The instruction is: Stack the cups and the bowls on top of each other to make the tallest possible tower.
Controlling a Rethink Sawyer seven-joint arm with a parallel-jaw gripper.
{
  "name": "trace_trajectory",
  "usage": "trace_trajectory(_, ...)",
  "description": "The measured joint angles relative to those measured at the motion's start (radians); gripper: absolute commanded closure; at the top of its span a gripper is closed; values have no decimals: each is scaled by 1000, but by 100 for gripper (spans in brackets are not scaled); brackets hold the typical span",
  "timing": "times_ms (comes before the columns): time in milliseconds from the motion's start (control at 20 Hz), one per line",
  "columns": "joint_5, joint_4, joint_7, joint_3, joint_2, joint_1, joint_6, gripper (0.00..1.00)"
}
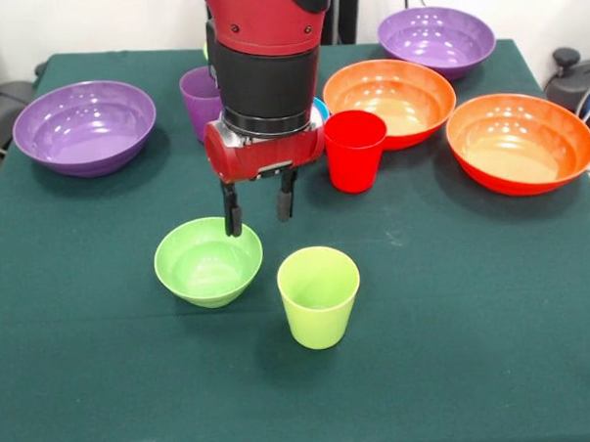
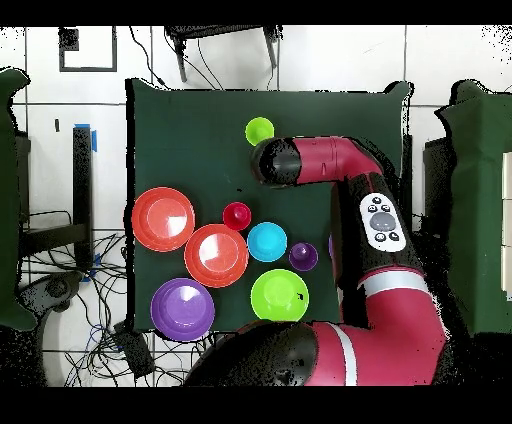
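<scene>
1. While the red and black arm reaches down from above, its hand hangs over the far rim of the small lime-green bowl, its two dark fingers parted and holding nothing.
2. Just beside that bowl, toward the front, the lime-green cup stands upright and open-mouthed on the green bench — the two are close but apart.
3. Farther back the red cup stands upright, near the edge of one orange bowl; the second orange bowl lies beside that one, toward the edge of the bench.
4. One purple bowl rests alone at the opposite side, and another purple bowl sits at the far corner.
5. Behind the arm the purple cup shows in part.
6. Seen from overhead, a small blue bowl and a medium lime-green bowl lie near the robot's base — nothing is stacked on anything.
</scene>
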Motion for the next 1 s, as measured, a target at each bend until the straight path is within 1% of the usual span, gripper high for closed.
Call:
trace_trajectory(200,0,0,0,0,-2,-2,6,0)
trace_trajectory(550,0,-6,0,0,-5,-22,51,0)
trace_trajectory(1000,0,-8,0,0,8,-41,53,0)
